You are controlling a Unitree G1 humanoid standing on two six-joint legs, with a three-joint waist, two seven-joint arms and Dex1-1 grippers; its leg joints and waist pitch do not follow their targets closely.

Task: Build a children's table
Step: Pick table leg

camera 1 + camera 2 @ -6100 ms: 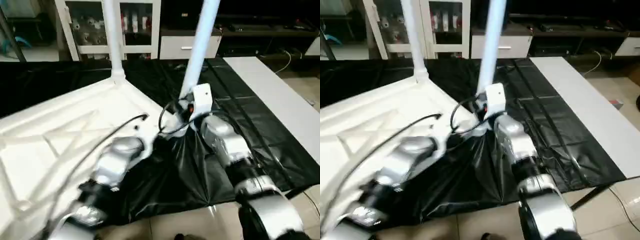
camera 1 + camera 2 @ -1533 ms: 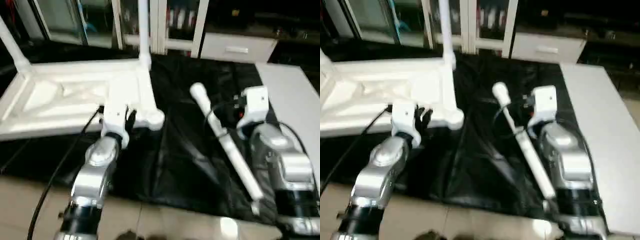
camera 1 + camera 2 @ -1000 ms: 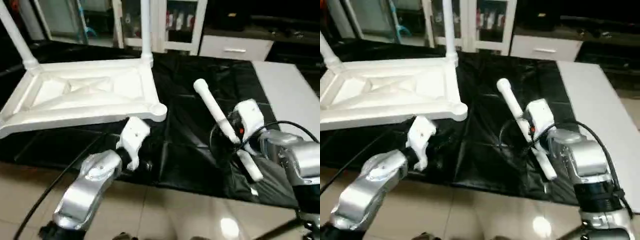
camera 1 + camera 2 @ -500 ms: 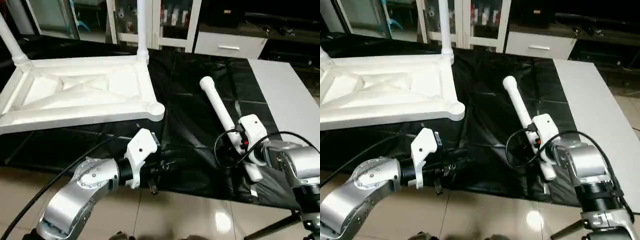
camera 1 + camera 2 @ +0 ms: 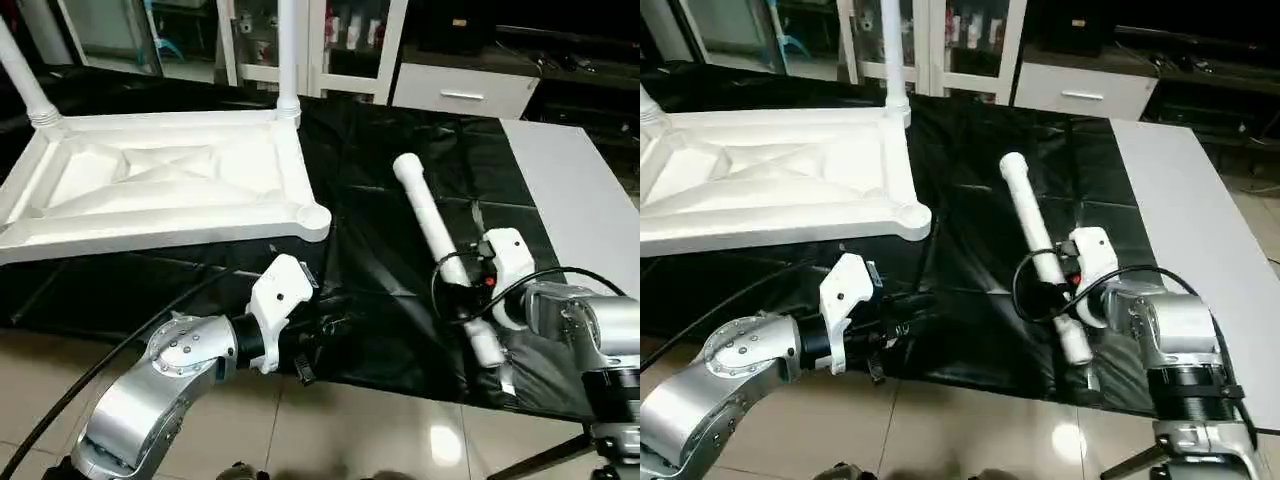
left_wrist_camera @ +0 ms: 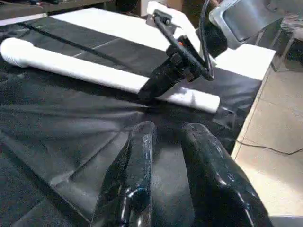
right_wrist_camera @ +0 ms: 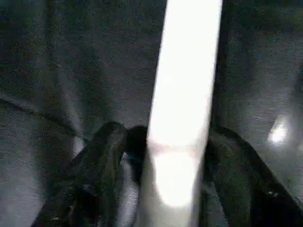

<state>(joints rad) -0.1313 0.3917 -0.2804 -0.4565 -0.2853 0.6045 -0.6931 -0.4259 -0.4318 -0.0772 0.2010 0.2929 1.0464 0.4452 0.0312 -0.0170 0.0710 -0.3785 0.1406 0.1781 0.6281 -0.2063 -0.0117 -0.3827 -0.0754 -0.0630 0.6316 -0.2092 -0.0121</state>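
Tabletop (image 5: 170, 190): white plastic, upside down, ribbed underside up, on the far left of the black-covered work surface (image 5: 380, 200). Two legs stand upright in its far corner sockets: one at the far left (image 5: 25, 80), one at the far right (image 5: 288, 60); the near right socket (image 5: 314, 219) is empty. Loose leg (image 5: 440, 250): lies flat on the black cover, right of the tabletop, running near to far. Right gripper (image 7: 163, 161): fingers straddle the loose leg's near part, one each side; whether they press it cannot be told. Left gripper (image 6: 165, 137): fingers slightly apart, holding nothing, low at the near edge of the cover. White glass-door cabinet (image 5: 330, 40): far side.
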